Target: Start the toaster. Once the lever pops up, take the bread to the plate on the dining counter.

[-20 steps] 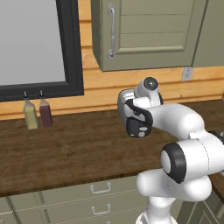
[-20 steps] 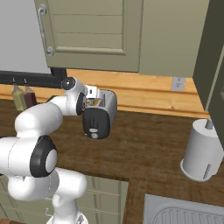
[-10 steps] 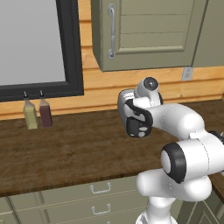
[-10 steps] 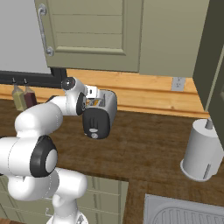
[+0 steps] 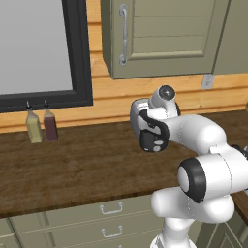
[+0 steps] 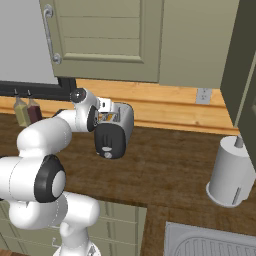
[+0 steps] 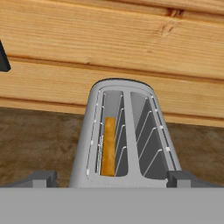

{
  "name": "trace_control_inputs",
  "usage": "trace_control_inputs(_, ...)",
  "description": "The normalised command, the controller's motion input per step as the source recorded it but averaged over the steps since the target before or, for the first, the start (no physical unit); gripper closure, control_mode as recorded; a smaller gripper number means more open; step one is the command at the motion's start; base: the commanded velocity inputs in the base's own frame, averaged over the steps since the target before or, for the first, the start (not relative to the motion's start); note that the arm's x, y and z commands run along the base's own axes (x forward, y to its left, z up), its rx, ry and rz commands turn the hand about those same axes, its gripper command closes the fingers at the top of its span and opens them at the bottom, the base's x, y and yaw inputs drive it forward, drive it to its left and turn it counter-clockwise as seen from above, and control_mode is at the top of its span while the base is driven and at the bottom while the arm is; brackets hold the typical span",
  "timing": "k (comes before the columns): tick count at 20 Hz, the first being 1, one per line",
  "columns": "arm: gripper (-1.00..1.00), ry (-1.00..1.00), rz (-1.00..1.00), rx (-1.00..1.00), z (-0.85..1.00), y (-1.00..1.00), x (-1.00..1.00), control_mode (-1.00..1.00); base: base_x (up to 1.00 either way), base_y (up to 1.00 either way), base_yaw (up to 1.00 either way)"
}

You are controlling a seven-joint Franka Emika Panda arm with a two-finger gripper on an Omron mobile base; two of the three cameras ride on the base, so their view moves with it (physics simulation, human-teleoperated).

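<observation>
Jaws spread wide, nothing between them; gripper (image 7: 112,178) hangs just above the toaster (image 7: 124,135), one tip at each side of it. Toaster sits on the dark wood-grain counter (image 5: 72,169), near the light plank back wall (image 6: 165,107), black end panel facing out. Bread (image 7: 108,146) stands edge-up in the left slot in hand view; right slot bare. Two small bottles (image 5: 41,127) under a black-framed window (image 5: 43,48). Green-grey upper cabinets (image 5: 164,36), wall outlet (image 6: 202,95), paper towel roll (image 6: 231,172) right, sink corner (image 6: 210,242).
</observation>
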Motion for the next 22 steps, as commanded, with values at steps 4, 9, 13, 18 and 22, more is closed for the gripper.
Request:
trace_control_inputs(4,-1.00,0.00,0.00,0.00,0.00,0.00,0.00,-1.00,0.00,0.00,0.00)
trace_control_inputs(9,-1.00,0.00,0.00,0.00,0.00,0.00,0.00,-1.00,0.00,0.00,0.00)
trace_control_inputs(13,-1.00,0.00,0.00,0.00,0.00,0.00,0.00,-1.00,0.00,0.00,0.00)
trace_control_inputs(18,-1.00,0.00,0.00,0.00,0.00,0.00,0.00,-1.00,0.00,0.00,0.00)
trace_control_inputs(22,-1.00,0.00,0.00,0.00,0.00,0.00,0.00,-1.00,0.00,0.00,0.00)
